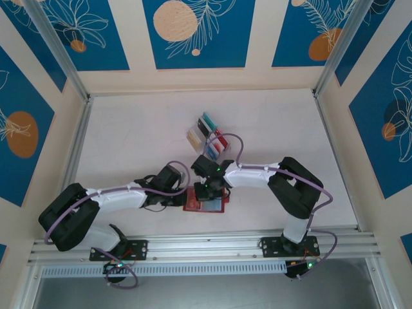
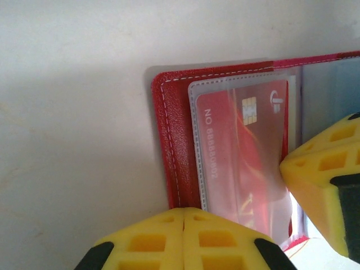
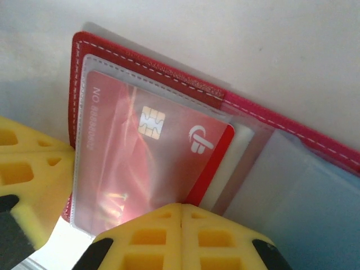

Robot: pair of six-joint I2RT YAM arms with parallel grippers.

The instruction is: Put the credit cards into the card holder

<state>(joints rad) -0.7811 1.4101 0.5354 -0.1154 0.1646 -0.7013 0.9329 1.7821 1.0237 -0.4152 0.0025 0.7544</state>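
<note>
The card holder (image 1: 214, 206) lies open near the table's front edge, a red folding wallet with clear inner sleeves. A red credit card (image 3: 124, 157) with a chip sits in the left sleeve, its right edge sticking out past the sleeve's mouth. A pale card edge (image 3: 239, 147) shows beside it. My right gripper (image 3: 181, 206) is shut, its tips resting on the red card's near edge. My left gripper (image 2: 184, 211) is shut too, its tips on the card holder's (image 2: 169, 129) left border. From above, the left gripper (image 1: 185, 198) and right gripper (image 1: 209, 193) meet over the holder. More credit cards (image 1: 207, 129) stand farther back.
A clear slotted rack (image 1: 197, 140) just behind the arms holds the teal, red, blue and beige cards upright. The right gripper's yellow finger (image 2: 320, 169) crowds the holder's right half in the left wrist view. Metal rails run along the table's edges.
</note>
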